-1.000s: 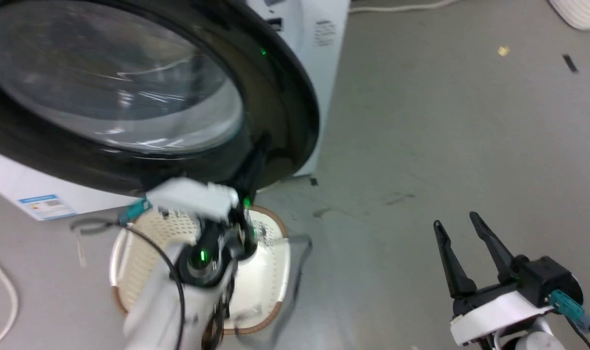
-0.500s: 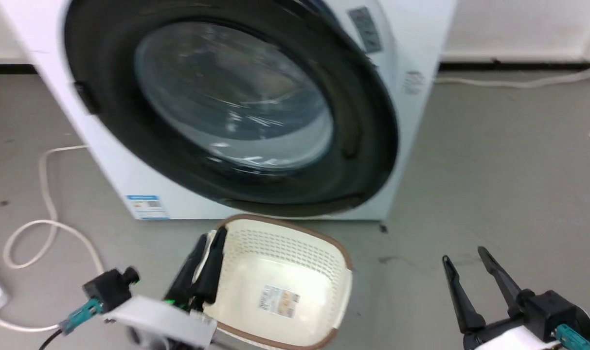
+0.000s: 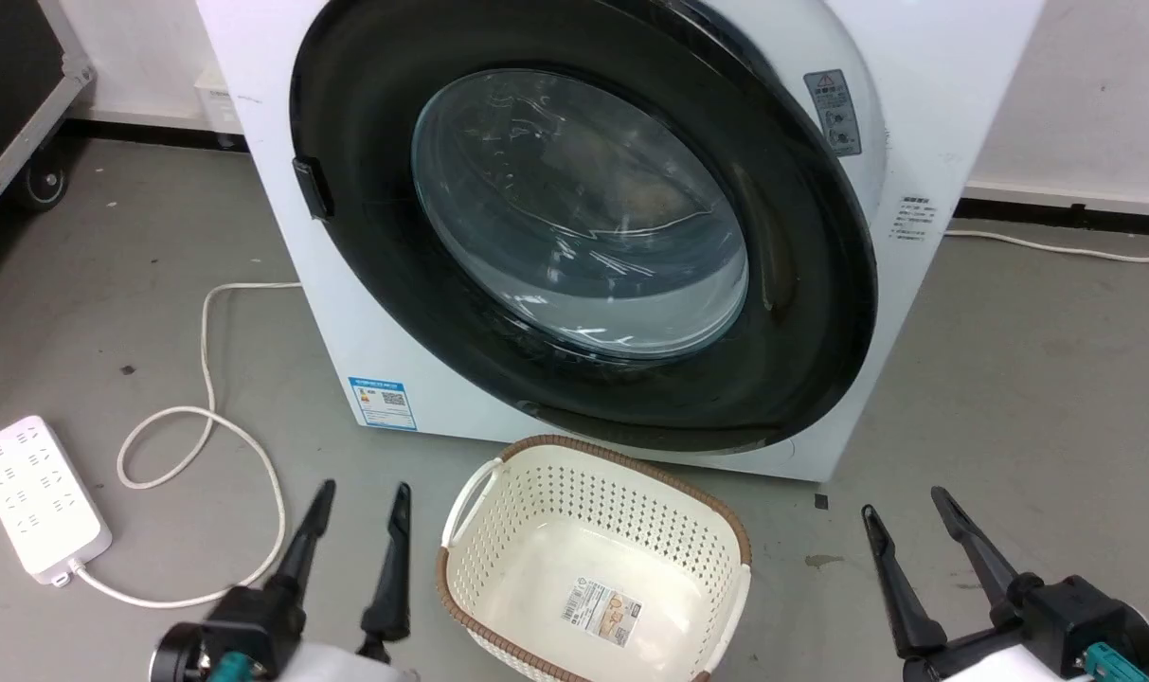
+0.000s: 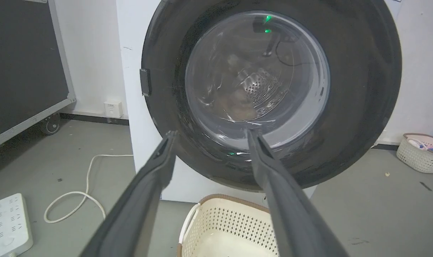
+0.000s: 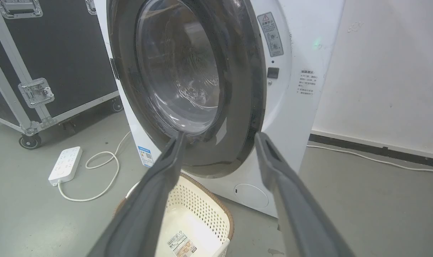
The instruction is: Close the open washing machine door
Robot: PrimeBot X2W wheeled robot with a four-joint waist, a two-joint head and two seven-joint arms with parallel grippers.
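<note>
The washing machine [image 3: 943, 85] stands white and boxy in front of me. The washing machine door [image 3: 583, 208], black-rimmed with a bulging glass bowl, stands ajar. It is not latched. The left wrist view faces the door [image 4: 255, 78] head-on, and the right wrist view sees the door [image 5: 180, 71] from the side. My left gripper [image 3: 361, 502] [image 4: 212, 132] hangs low at the left, open and empty, apart from the door. My right gripper [image 3: 903, 502] [image 5: 220, 135] hangs low at the right, also open and empty.
A cream laundry basket [image 3: 583, 502] [image 4: 230, 221] [image 5: 202, 207] sits on the floor just below the door, between my grippers. A white power strip [image 3: 34, 497] and its looped cable [image 3: 205, 417] lie at the left. A black wheeled case [image 5: 41, 53] stands behind them. Another basket [image 4: 421, 157] sits further off.
The head camera has pulled back and up. My left gripper has left the door's lower rim and dropped to the lower left. The door is still ajar.
</note>
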